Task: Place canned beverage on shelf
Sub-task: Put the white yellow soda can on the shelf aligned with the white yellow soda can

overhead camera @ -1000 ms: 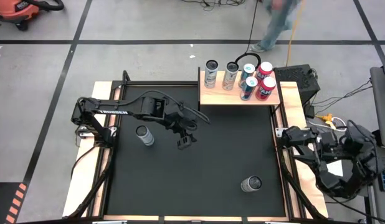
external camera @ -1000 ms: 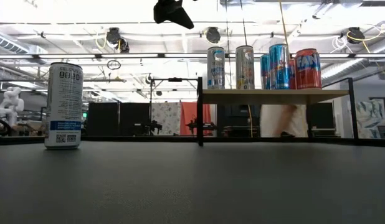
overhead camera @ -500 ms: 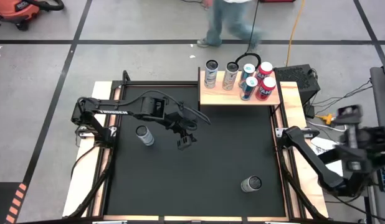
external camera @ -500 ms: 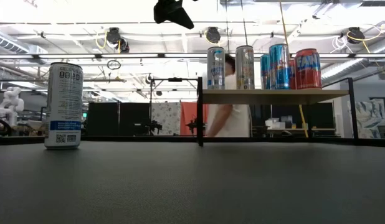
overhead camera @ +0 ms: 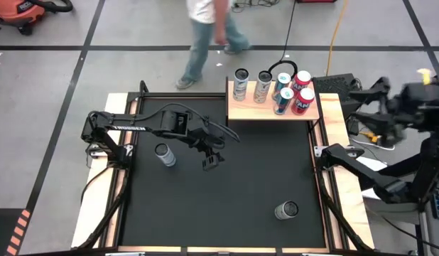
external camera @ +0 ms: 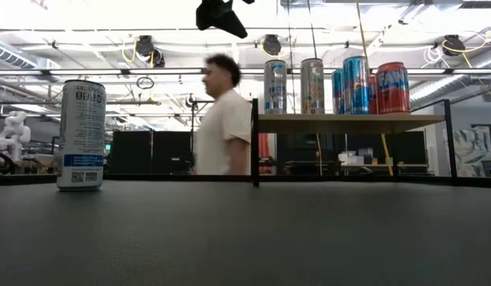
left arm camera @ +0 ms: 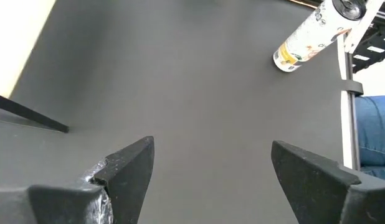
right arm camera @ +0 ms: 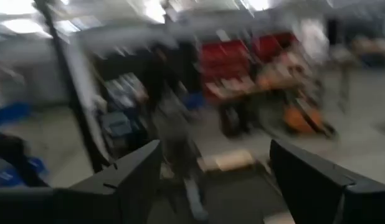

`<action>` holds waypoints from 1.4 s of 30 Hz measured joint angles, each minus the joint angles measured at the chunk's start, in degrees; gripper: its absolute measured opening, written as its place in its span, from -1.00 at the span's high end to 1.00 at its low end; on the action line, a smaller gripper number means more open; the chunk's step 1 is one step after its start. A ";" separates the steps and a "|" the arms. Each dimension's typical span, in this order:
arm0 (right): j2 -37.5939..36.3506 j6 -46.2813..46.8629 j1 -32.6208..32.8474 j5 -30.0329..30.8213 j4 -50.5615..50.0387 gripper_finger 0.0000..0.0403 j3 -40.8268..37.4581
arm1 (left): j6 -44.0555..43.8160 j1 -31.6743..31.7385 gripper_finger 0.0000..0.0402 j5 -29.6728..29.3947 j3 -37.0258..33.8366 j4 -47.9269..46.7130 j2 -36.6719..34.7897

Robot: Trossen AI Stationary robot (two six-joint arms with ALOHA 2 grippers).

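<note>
Left end effector raised over the bench, fingers wide, empty. Upright white can just left of it; shelf with six cans beyond to its right. Overhead and left wrist: second can near right. Right end effector off-bench, spread, empty.

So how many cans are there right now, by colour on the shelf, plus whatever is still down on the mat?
Silver cans on the shelf: 2
Blue cans on the shelf: 2
Red cans on the shelf: 2
Loose cans on the mat: 2
Total: 8
</note>
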 joint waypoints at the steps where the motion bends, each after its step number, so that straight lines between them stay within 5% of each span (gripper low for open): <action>1: -0.13 -3.51 -0.55 0.75 -4.96 -0.38 0.09 | 0.02 0.00 -0.61 -0.29 0.00 0.00 0.00; 4: -1.93 -10.89 -1.19 4.96 -14.00 -0.38 -0.42 | 0.28 0.39 -0.61 -0.38 0.00 0.00 0.00; 16: -4.01 -12.14 8.89 7.52 -11.64 -0.38 -10.81 | 0.91 2.71 -0.61 -0.55 0.00 0.02 0.00; 26: 1.05 -35.61 22.24 8.08 -30.02 -0.37 -13.85 | 0.95 3.78 -0.61 -0.55 0.00 1.04 0.00; 36: 1.12 -29.66 22.94 11.52 -32.43 -0.37 -16.59 | 0.96 3.74 -0.61 -0.53 -0.01 1.96 0.00; 42: 1.14 -28.01 22.94 23.11 -37.80 -0.37 -21.07 | 0.96 3.74 -0.61 -0.53 -0.01 1.85 0.00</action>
